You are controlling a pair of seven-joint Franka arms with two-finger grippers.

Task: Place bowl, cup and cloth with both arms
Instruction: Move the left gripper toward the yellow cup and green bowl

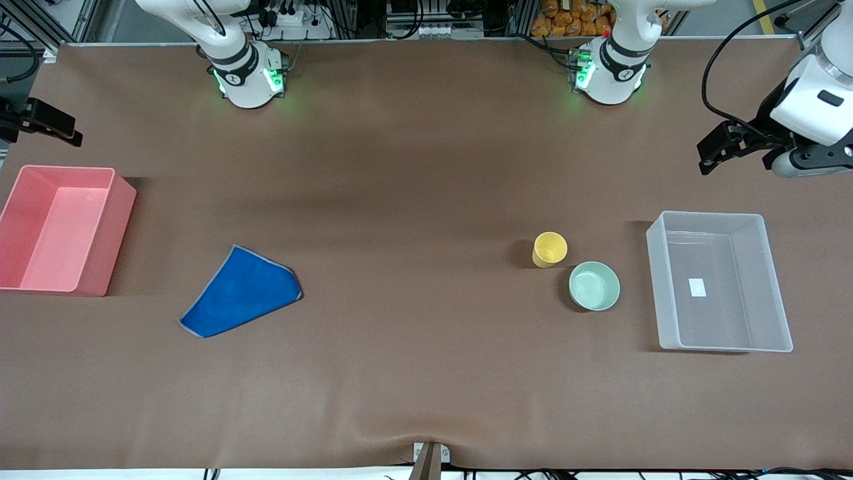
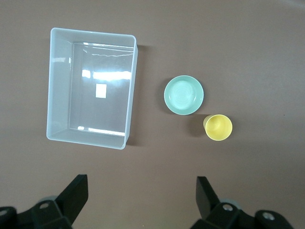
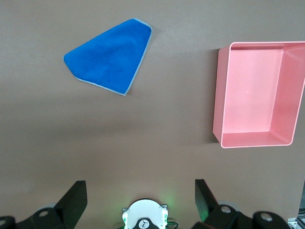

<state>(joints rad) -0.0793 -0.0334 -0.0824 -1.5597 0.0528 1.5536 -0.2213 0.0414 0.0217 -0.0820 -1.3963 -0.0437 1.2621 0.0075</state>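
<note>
The mint-green bowl (image 1: 594, 285) sits upright on the brown table toward the left arm's end. The yellow cup (image 1: 550, 249) stands upright close beside it, a little farther from the front camera. Both show in the left wrist view, the bowl (image 2: 184, 95) and the cup (image 2: 218, 127). The blue cloth (image 1: 241, 293) lies flat toward the right arm's end and shows in the right wrist view (image 3: 110, 56). My left gripper (image 1: 708, 155) is open and empty, high over the table's end, above the clear bin (image 2: 142, 183). My right gripper (image 1: 66, 133) is open and empty, high over the other end (image 3: 140, 187).
A clear plastic bin (image 1: 712, 214) stands empty beside the bowl at the left arm's end (image 2: 93, 33). A pink bin (image 1: 116, 227) (image 3: 218, 95) stands empty at the right arm's end, beside the cloth. The right arm's green-lit base (image 3: 144, 215) shows under its gripper.
</note>
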